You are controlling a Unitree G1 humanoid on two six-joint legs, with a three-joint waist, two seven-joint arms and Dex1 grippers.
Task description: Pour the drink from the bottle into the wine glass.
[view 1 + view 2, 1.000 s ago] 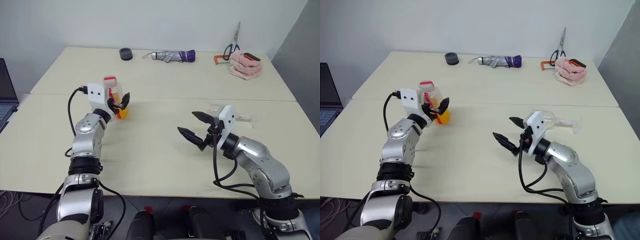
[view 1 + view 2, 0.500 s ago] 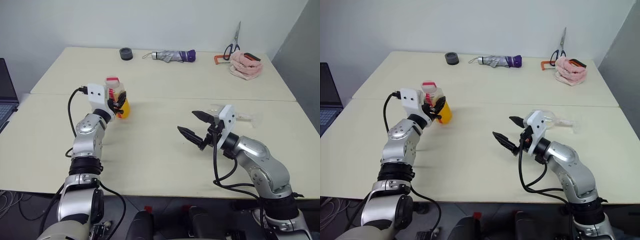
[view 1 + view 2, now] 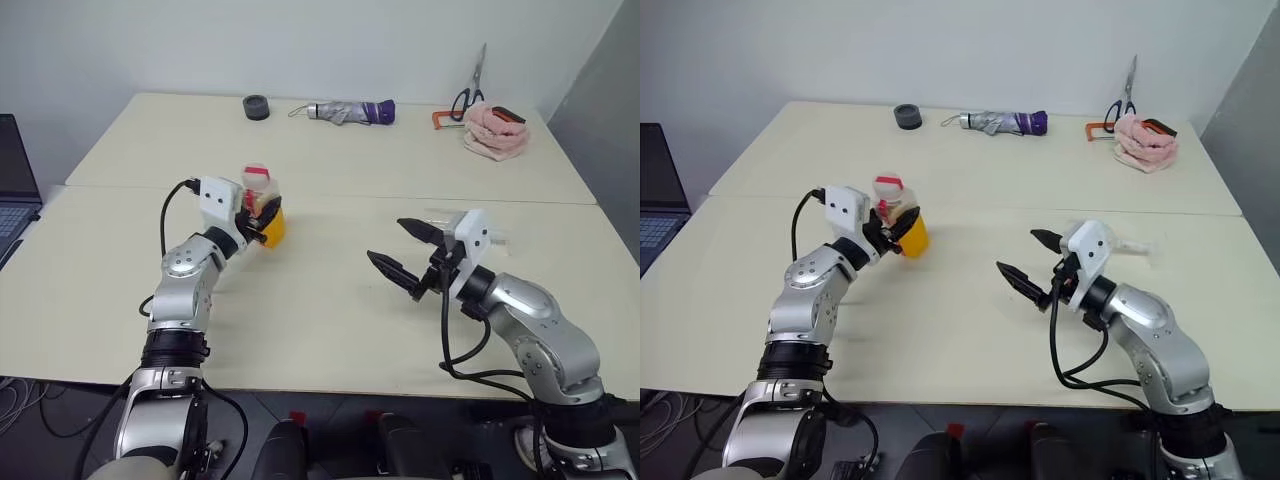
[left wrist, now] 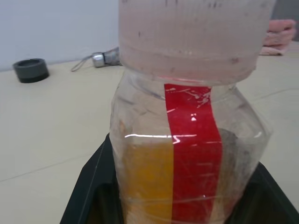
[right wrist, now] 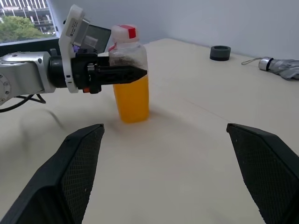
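Left gripper (image 3: pixel 898 226): clamped on the bottle (image 3: pixel 902 217), one black finger on each side of the body, just above the level of the drink (image 5: pixel 132 99). A second ago the fingers stand apart around it; now they are closed on it.
Bottle: upright, cap on, with its base at or just above the table (image 3: pixel 970 330); I cannot tell if it is lifted. It now sits further toward the table's middle than a second ago, carried with the arm.
Drink: orange, filling the lower half of the bottle; none spilled.
Right gripper (image 3: pixel 1034 262): jaws wide apart, holding nothing, pointing across the table toward the bottle. It has moved slightly to the right over the last second.
Wine glass (image 3: pixel 500 236): lying on its side on the table just behind the right gripper, partly hidden by it; bowl and stem faintly visible.
Meaning for the task: the grasp is made and transport has begun, so the pick-up step looks done. Pouring is well off yet: the cap is still on and the glass is not standing.
Likely next: bring the bottle nearer the right gripper, remove the cap, stand the glass upright.
Risk: thin plastic walls may flex under the squeeze, and the grip sits high on the body.
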